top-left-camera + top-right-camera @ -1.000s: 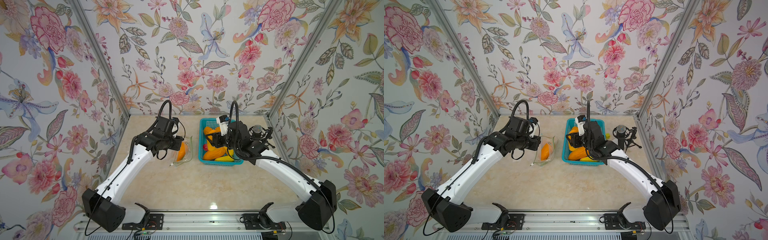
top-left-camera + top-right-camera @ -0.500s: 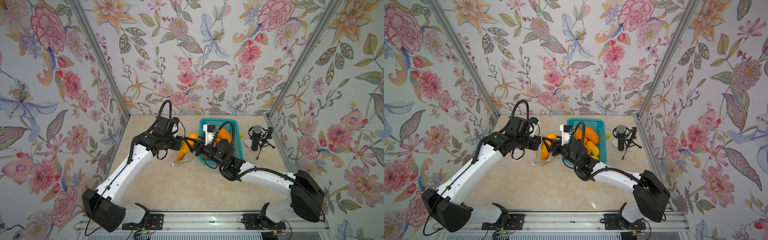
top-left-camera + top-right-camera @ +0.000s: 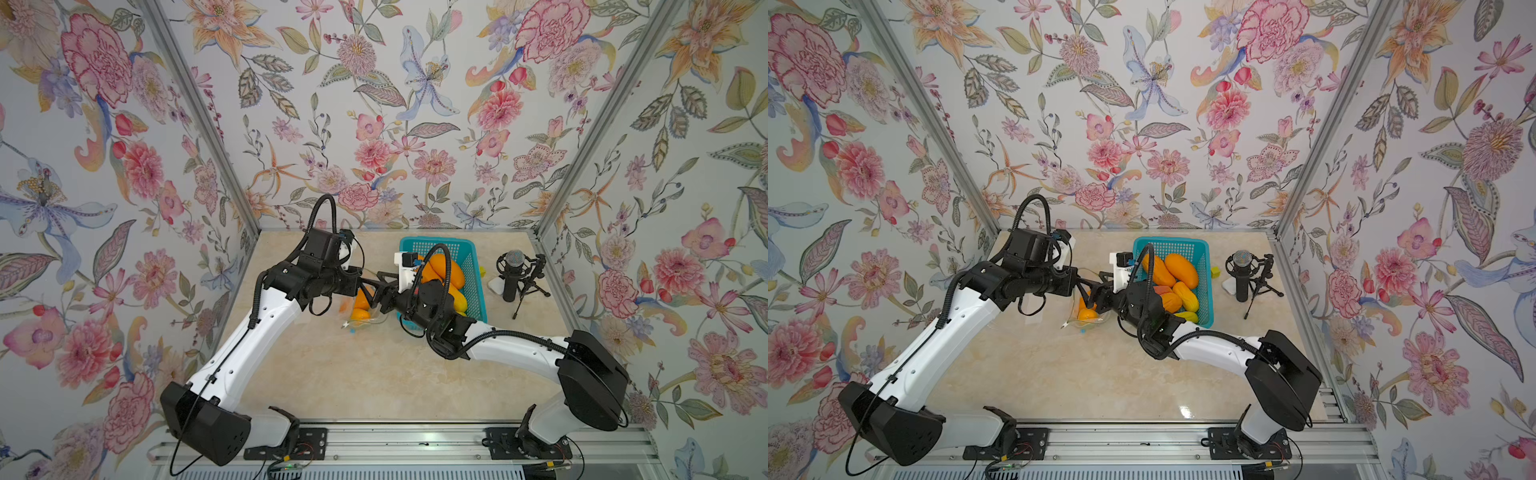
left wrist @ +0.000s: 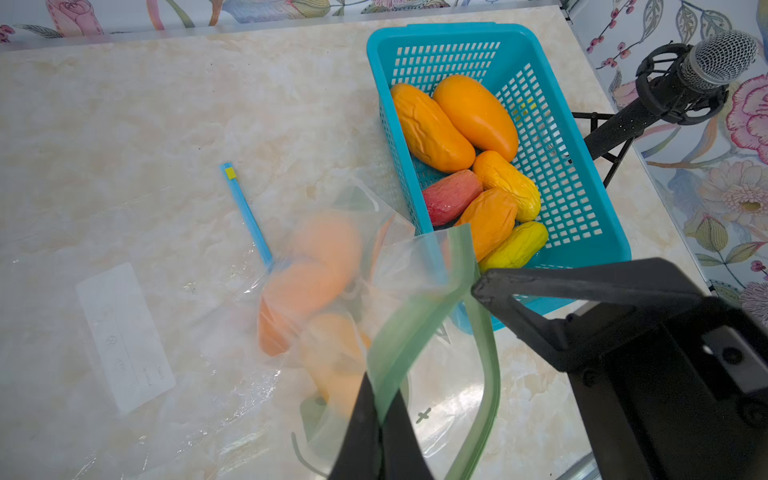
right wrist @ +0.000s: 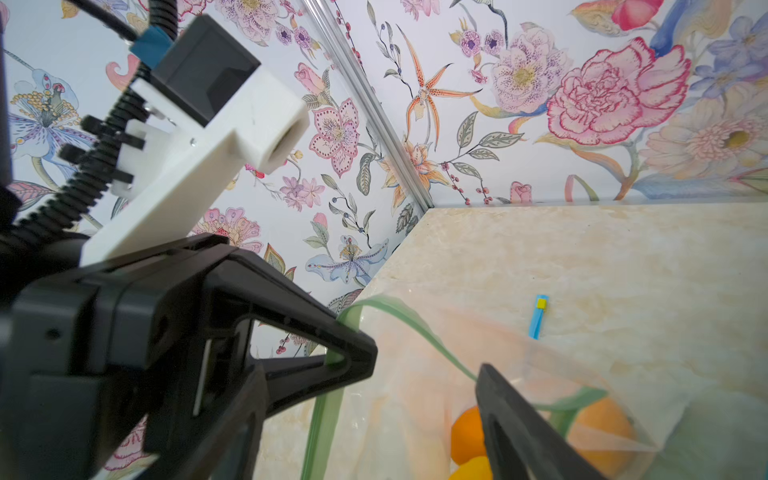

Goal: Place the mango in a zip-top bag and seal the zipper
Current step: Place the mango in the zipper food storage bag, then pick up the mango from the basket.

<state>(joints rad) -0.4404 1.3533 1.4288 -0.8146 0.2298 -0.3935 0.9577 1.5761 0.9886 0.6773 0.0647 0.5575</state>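
Now left gripper (image 4: 380, 403) clamped on zip-top bag (image 4: 199, 332) rim; right gripper (image 3: 372, 289) jaws apart; mango (image 3: 1088, 314) inside

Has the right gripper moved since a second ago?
Yes. The right gripper was over the basket; it has swung off it sideways and now sits at the mouth of the bag beside the basket.

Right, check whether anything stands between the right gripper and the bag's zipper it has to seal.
Nothing visible does. The right gripper is open, its fingers right at the green zipper strip of the bag; only the left gripper, pinching that strip, is close by.
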